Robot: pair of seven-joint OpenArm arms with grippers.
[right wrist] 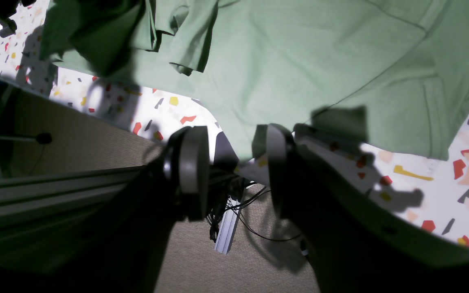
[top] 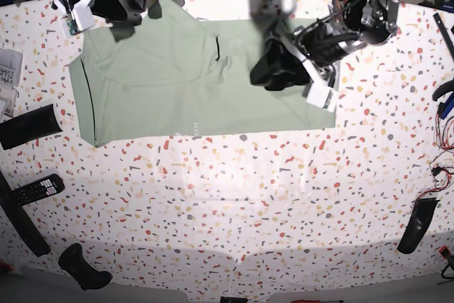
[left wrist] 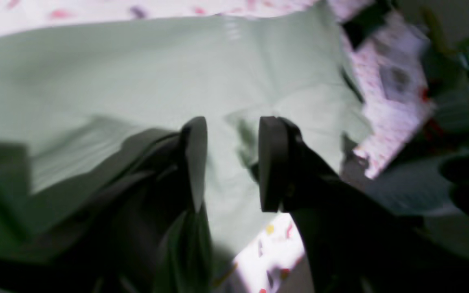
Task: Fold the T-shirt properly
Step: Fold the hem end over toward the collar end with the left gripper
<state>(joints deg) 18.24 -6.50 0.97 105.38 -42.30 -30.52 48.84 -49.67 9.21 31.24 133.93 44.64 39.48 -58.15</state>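
The pale sage-green T-shirt (top: 177, 90) lies spread flat at the far side of the speckled table, its dark neckline trim near its middle. My left gripper (top: 275, 69) hovers over the shirt's right part. In the blurred left wrist view it (left wrist: 234, 122) is open, with the shirt (left wrist: 136, 73) beneath the gap. My right gripper (top: 120, 3) is at the shirt's far left corner by the table's far edge. In the right wrist view it (right wrist: 235, 130) is open and empty, and the shirt's edge (right wrist: 299, 61) lies just beyond the fingertips.
A black remote (top: 35, 189), a black flat case (top: 28, 125) and papers (top: 7, 69) lie along the left edge. Black tools sit at the front left (top: 84, 267) and at the right (top: 415, 225). Cables hang at the right edge (top: 443, 154). A power strip (right wrist: 226, 228) lies on the floor.
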